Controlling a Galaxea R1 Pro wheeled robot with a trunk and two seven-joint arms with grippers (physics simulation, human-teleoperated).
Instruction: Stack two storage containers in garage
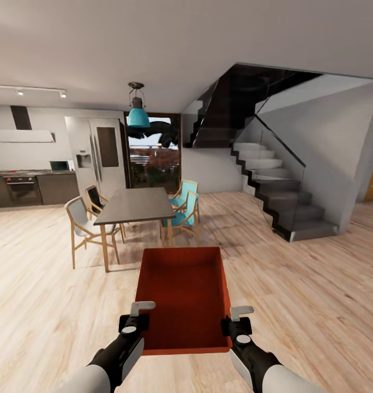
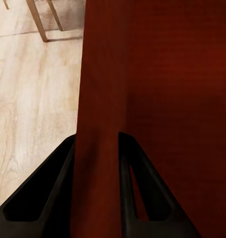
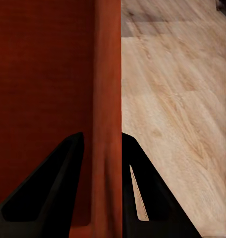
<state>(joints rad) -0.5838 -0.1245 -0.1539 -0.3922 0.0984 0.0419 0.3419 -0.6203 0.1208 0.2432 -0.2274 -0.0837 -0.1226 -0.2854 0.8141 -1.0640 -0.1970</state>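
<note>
A bin [image 1: 184, 297] is sitting between the two grippers, the left gripper [image 1: 136, 322] clamping its left wall, the right gripper [image 1: 238, 322] its right wall. Ahead of the bin a table [image 1: 134, 204] is standing with chairs [image 1: 83, 229] on both sides. A fridge [image 1: 96, 155] is standing behind the table, the stairs [image 1: 274, 191] rising to the right.

White forearms, black wrists, black hands [image 1: 136, 319] with black finger tips
</note>
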